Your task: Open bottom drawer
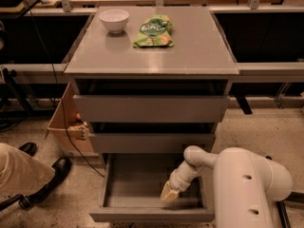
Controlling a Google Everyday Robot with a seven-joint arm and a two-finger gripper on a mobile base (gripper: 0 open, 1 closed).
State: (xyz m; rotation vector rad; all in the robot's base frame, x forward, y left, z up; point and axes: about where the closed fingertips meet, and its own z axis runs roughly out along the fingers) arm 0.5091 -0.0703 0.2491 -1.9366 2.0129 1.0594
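Grey cabinet [190, 56], bottom drawer [152, 215] at its foot standing open, gripper [169, 193] inside the drawer near its right front, jaws slightly open, white bowl [114, 20] and green bag [154, 31] on the cabinet top (bag's print unreadable)

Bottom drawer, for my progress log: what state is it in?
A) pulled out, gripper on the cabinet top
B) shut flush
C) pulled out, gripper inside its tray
C: the bottom drawer stands pulled out, tray exposed, with the gripper down inside it near the front right.
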